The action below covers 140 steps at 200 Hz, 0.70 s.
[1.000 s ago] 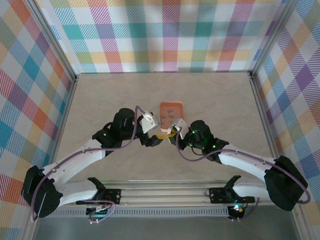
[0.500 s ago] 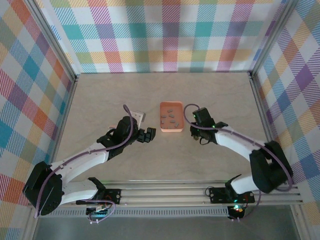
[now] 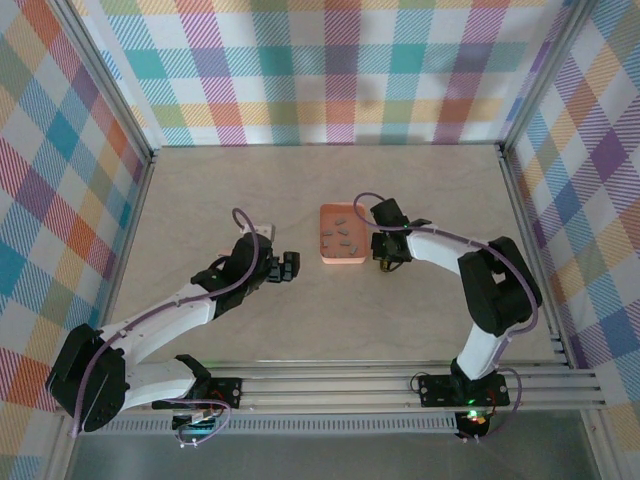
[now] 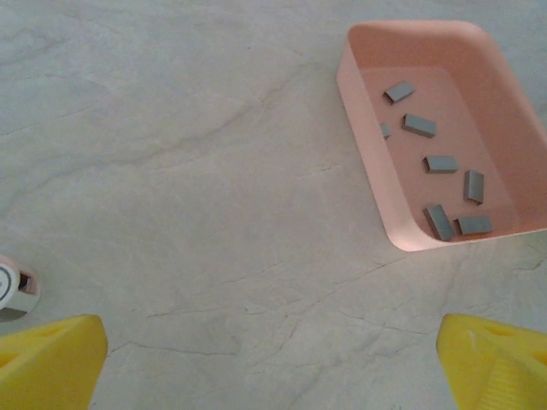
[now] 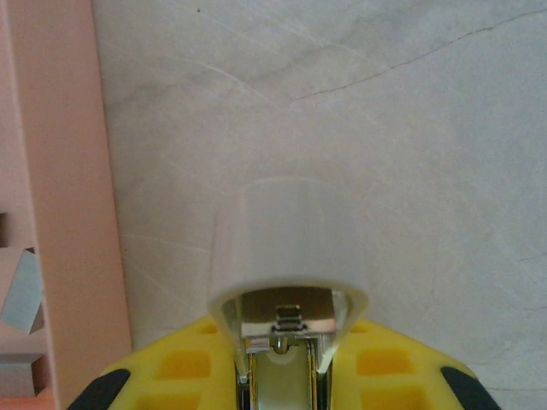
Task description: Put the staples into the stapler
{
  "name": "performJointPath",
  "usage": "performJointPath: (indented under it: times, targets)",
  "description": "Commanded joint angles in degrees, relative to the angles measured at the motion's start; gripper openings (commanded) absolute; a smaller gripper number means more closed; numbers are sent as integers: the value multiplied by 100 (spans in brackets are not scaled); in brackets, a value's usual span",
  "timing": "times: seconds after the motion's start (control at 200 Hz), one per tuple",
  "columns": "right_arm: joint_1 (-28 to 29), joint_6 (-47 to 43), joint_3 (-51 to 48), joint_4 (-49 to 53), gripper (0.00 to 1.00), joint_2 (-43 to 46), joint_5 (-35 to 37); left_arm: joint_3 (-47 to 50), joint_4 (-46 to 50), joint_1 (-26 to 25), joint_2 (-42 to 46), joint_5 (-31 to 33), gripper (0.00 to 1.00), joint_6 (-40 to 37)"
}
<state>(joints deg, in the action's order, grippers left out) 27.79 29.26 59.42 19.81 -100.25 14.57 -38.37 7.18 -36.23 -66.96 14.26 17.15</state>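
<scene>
The pale marbled table (image 3: pixel 200 190) carries a shallow orange tray (image 4: pixel 359 137) near its middle.

The staples (image 4: pixel 442 163) lie in the tray (image 4: pixel 367 154), with the stapler (image 5: pixel 286 243) just right of it.

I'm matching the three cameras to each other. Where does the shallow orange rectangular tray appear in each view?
Top external: the shallow orange rectangular tray sits near the middle of the picture.
Left wrist: it lies in the upper right, with its inside open to view.
Right wrist: its rim runs down the left edge.
Shared landmark: the small grey metal staple strips lying inside it.
</scene>
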Motion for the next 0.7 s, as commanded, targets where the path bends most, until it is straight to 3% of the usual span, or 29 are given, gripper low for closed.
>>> performJointPath:
  times: [0.0, 0.695]
  targets:
    - [-10, 124, 184, 106, 15, -84, 102, -149, 161, 88, 35, 69, 99, 121]
    - [-2, -363, 127, 128, 27, -158, -143, -558, 582, 415, -429, -413, 100, 471]
